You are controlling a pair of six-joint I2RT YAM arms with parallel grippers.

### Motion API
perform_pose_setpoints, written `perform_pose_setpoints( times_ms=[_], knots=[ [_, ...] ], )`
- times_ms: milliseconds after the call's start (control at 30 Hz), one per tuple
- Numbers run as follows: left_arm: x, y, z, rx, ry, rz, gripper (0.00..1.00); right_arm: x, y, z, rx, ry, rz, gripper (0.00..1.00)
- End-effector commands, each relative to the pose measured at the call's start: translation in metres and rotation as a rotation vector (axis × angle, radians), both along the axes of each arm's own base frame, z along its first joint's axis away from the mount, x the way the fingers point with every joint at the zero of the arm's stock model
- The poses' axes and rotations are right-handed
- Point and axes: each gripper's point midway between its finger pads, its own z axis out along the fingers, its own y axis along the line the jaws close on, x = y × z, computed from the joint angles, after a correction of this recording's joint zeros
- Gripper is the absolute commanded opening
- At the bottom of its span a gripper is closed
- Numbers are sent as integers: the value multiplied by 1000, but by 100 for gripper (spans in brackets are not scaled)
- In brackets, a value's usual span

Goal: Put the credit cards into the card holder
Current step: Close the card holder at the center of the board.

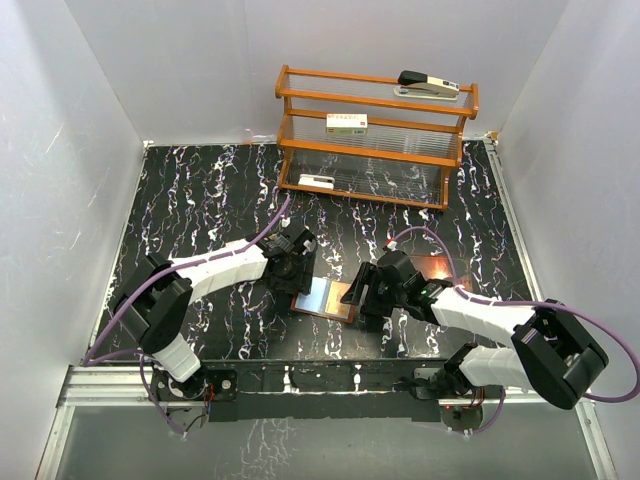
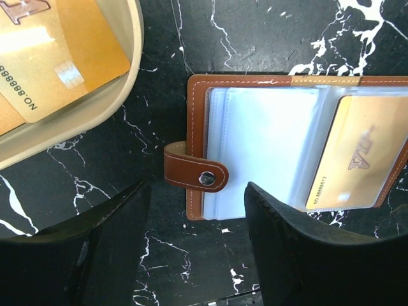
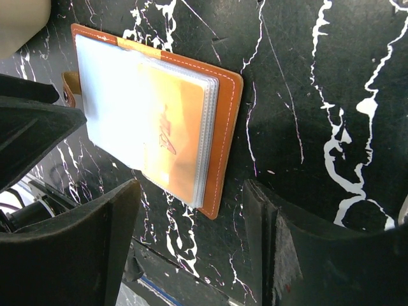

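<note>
The black marbled table (image 1: 200,190) carries a wooden rack (image 1: 375,130) well beyond both claws. The left claw (image 2: 196,191) and right claw (image 3: 191,191) are both released, fingers spread with nothing between them. A tan tray (image 2: 95,118) sits ahead of the left claw, off to one side. The brown wallet (image 2: 194,127) lies open and flat between the two claws, just past their fingertips. Gold cards rest in the tray. Another gold card (image 2: 357,153) sits inside a clear wallet pocket, on the half farther from the left claw.
</note>
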Motion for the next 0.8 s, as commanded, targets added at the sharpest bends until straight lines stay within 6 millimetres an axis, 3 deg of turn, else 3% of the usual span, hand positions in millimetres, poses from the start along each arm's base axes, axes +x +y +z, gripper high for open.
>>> perform_pose_setpoints(
  times_ms=[0,200,500,767],
  knots=[
    [8,-3,3,-11,-31,-14,57,15,12,19,52,-74,2,65],
    [4,-4,-8,-6,-1,-23,47,16,15,19,61,-72,7,66],
    [0,0,-17,6,14,-26,40,18,16,16,56,-71,6,66],
    [-20,-26,-5,-184,81,-12,9,17,28,39,145,-98,36,66]
  ],
)
